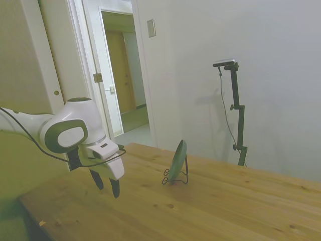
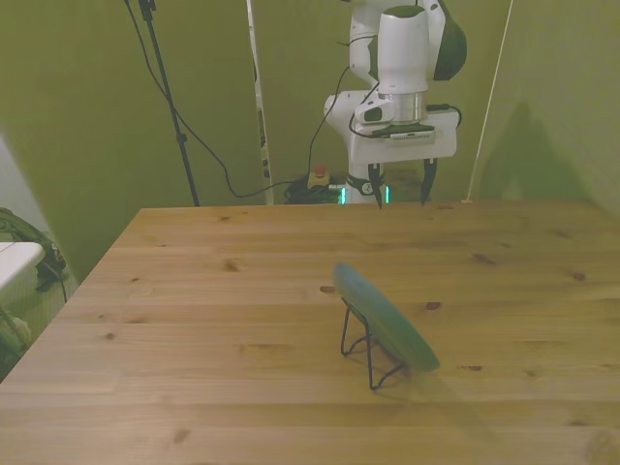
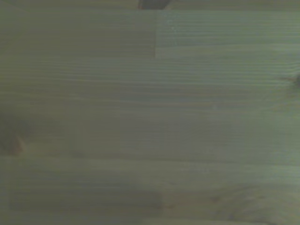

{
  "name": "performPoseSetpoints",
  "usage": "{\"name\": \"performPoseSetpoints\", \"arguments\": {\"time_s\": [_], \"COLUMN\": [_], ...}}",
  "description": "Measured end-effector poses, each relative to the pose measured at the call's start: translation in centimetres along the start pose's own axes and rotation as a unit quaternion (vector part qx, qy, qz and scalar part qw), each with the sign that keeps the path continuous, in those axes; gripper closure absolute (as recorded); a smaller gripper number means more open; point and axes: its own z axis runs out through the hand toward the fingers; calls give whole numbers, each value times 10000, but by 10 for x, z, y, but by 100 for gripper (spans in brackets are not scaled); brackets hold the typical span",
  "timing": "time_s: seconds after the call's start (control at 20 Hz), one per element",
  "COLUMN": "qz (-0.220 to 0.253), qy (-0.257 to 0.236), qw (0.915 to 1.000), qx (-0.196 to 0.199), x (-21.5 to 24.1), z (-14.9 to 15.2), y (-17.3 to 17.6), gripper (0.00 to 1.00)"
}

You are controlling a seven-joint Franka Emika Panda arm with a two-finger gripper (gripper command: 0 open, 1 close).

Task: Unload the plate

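You have the plate (image 1: 177, 159) standing on edge in the thin black wire stand (image 1: 175, 178), leaning back against it, near the middle of the tabletop (image 1: 210, 211). In the front view the plate (image 2: 386, 318) sits slightly toward the near side of the tabletop (image 2: 194, 291), its stand (image 2: 368, 356) beneath it. Your gripper (image 1: 107, 186) hangs above the tabletop's far edge, well apart from the plate, pointing down. Its fingers are spread wide with nothing between them, seen clearly in the front view (image 2: 399, 184). Your wrist view shows only blurred wood grain of the tabletop (image 3: 150, 122)
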Motion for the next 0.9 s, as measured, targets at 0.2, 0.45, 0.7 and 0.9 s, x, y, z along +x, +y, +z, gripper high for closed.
{"name": "performPoseSetpoints", "arguments": {"time_s": [0.2,0.45,0.7,0.9], "qz": [41,163,432,717], "qy": [53,387,649,826], "qw": [10000,9991,9968,9937], "qx": [36,90,182,231], "x": [8,51,103,149], "z": [-5,-32,-52,-58], "y": [0,-10,-36,-55], "gripper": [0,0,0,0]}}
